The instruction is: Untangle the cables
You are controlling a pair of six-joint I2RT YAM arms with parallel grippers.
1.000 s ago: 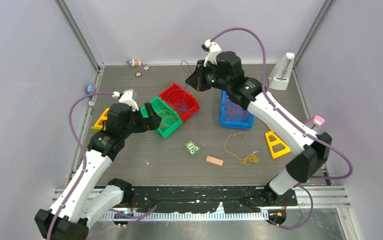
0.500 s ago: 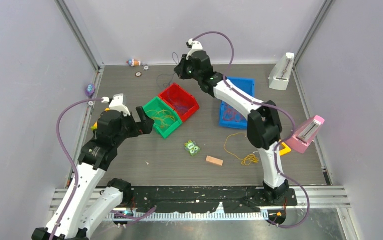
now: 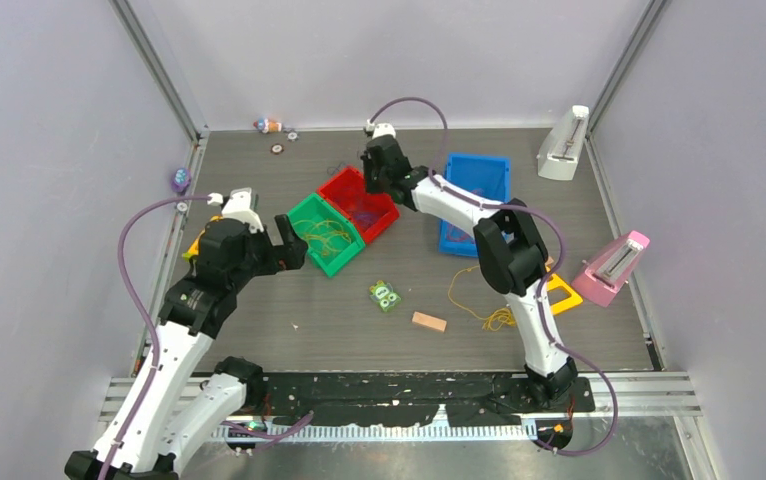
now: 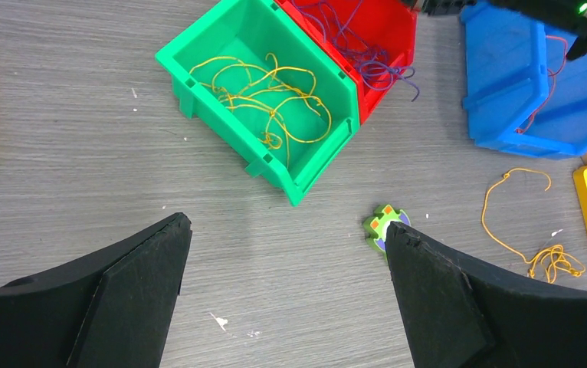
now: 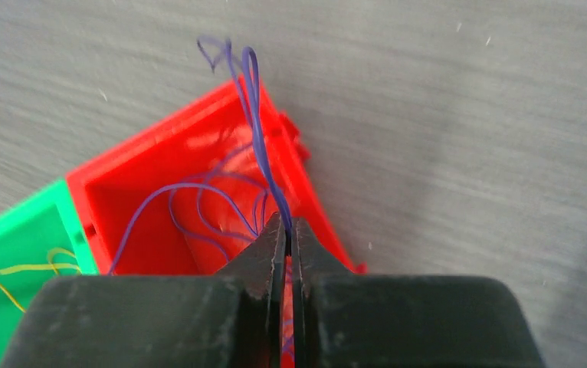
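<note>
As I read the top view, the entries are these.
- Left gripper (image 3: 297, 242): jaws spread wide and holding nothing, just beside the green bin (image 3: 336, 264).
- Right gripper (image 3: 372, 186): over the far corner of the red bin (image 3: 331, 195). I cannot make out its jaws from here.
- Yellow cables (image 3: 327, 232): in the green bin.
- Purple cables (image 3: 364, 213): in the red bin.
- Blue bin (image 3: 479, 172): right of the red bin and apart from it.
- Loose yellow cable (image 3: 499, 319): on the table (image 3: 259, 300), on the near side of the blue bin.

Left wrist view.
- Left gripper (image 4: 286, 228): both fingers far apart over bare table, with nothing between them.
- Green and red bins: touching side by side.
- Yellow cables (image 4: 267, 103): tangled in the green bin.
- Purple cables (image 4: 367, 54): in the red bin, with one end spilling over its rim.
- Orange cable (image 4: 565, 96): in the blue bin.
- Green toy (image 4: 386, 228): on the table, with the loose yellow cable (image 4: 536, 241) to its right.

Right wrist view.
- Right gripper (image 5: 286, 230): jaws pressed together, pinching the purple cables (image 5: 256, 130). One strand runs up over the red bin's far corner and the others loop down inside it.
</note>
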